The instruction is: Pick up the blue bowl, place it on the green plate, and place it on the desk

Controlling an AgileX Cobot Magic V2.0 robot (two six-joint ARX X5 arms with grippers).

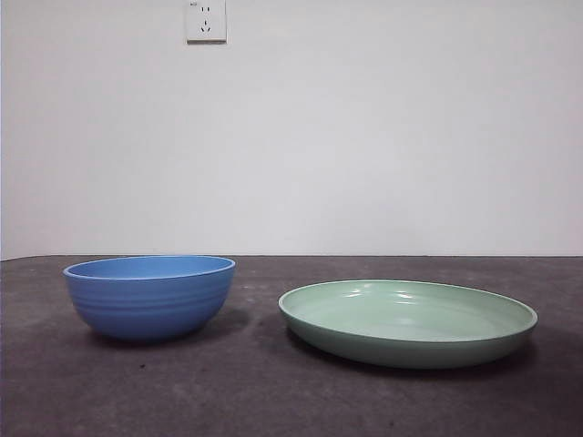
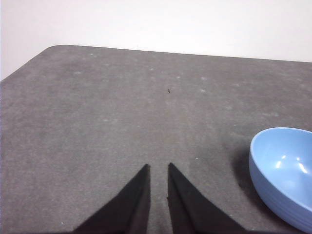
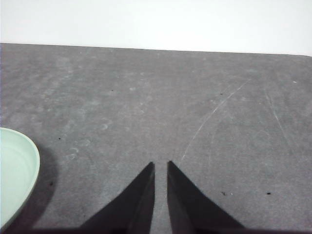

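The blue bowl stands upright on the desk at the left of the front view, apart from the green plate at the right. In the left wrist view the blue bowl lies off to one side of my left gripper, which is slightly open over bare desk. My right gripper is shut, holding nothing, with only the edge of the green plate showing beside it. Neither arm appears in the front view.
A white wall rises behind the desk, with a wall socket high up. The desk's rounded far corner shows in the left wrist view. A gap of bare desk separates bowl and plate.
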